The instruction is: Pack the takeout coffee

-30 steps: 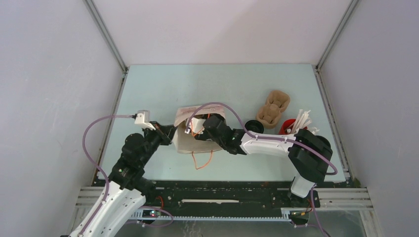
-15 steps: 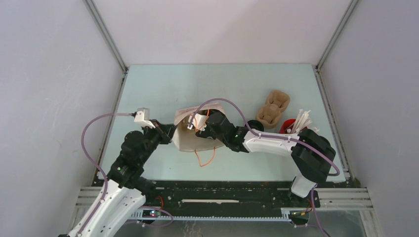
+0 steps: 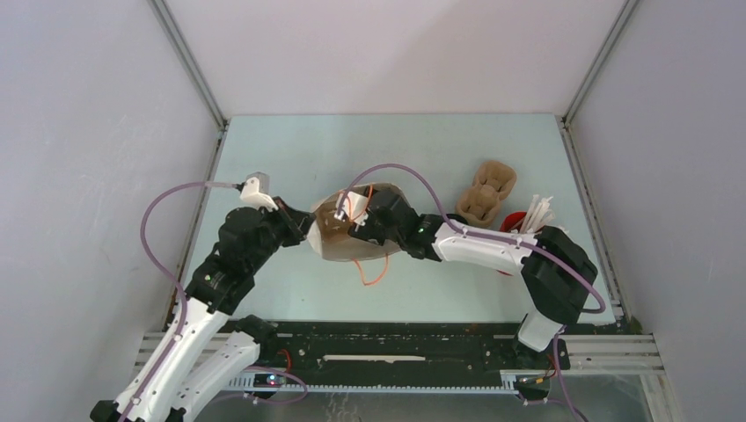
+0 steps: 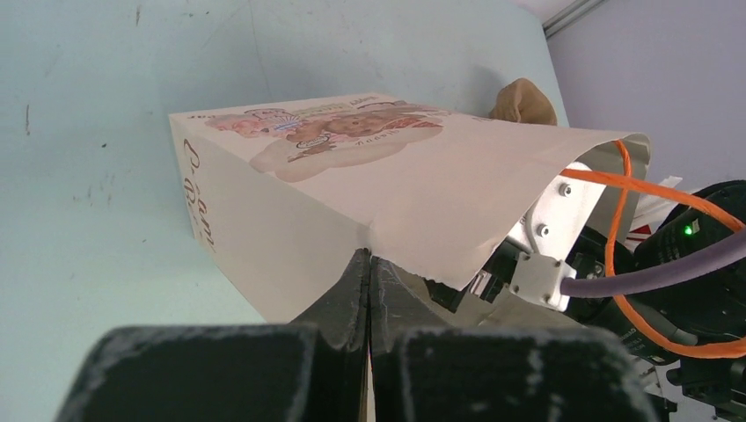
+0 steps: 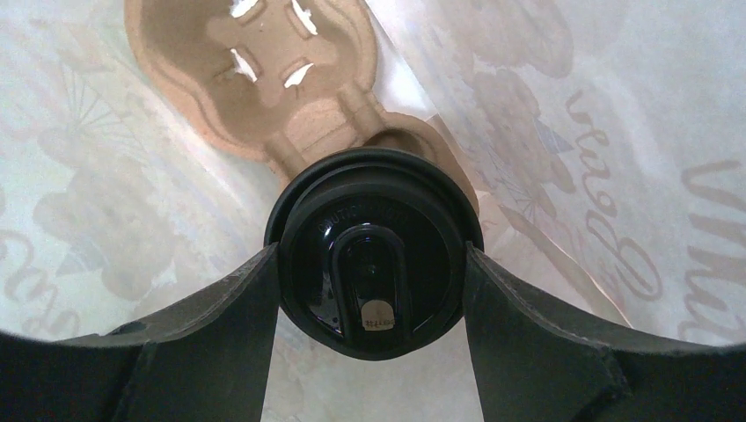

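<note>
The takeout coffee (image 5: 374, 237), a black cup seen lid-on, sits between the fingers (image 5: 220, 334) of my right gripper (image 5: 374, 264), which is shut on its sides. It hangs inside the printed paper bag (image 4: 352, 176), just over a brown pulp cup carrier (image 5: 264, 79) lying in the bag. My left gripper (image 4: 369, 264) is shut on the bag's rim and holds the mouth up. In the top view the bag (image 3: 347, 251) is at the table's middle, the left gripper (image 3: 308, 230) is at its left edge, and the right fingers are hidden inside it.
A second pulp carrier (image 3: 482, 195) lies to the right of the bag. A red cup (image 3: 512, 227) of white sticks (image 3: 538, 214) stands beyond it, partly behind the right arm. The bag's orange handle (image 3: 376, 271) hangs toward the near edge.
The left gripper has tilted the bag's rim a little, so the mouth now faces up more. The right gripper, with the cup, has hardly moved inside the bag.
</note>
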### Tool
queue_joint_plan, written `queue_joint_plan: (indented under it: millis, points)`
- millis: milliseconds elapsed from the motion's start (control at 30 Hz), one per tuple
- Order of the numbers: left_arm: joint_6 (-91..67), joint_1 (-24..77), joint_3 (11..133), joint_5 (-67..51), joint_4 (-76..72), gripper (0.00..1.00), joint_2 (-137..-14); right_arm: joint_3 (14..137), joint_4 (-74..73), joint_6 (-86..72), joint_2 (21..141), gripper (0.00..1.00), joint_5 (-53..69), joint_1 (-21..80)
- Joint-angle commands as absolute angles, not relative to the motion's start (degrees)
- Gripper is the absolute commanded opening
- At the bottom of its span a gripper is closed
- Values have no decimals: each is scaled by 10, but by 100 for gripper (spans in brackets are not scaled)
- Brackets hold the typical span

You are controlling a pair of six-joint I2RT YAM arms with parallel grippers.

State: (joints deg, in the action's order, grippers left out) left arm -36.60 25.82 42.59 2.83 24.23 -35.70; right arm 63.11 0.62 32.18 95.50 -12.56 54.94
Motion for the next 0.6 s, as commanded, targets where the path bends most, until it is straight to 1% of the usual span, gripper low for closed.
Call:
queue_joint_plan:
  millis: [0, 200, 567]
  points:
    - [-389, 245, 474, 29, 279, 0, -363, 690, -89, 297, 980, 21, -104, 534]
    - [-418, 224, 510, 28, 317, 0, -390, 765, -205, 287, 1016, 21, -63, 529]
    - [-420, 172, 569, 11, 355, 0, -452, 898, -341, 286, 1098, 22, -7, 510]
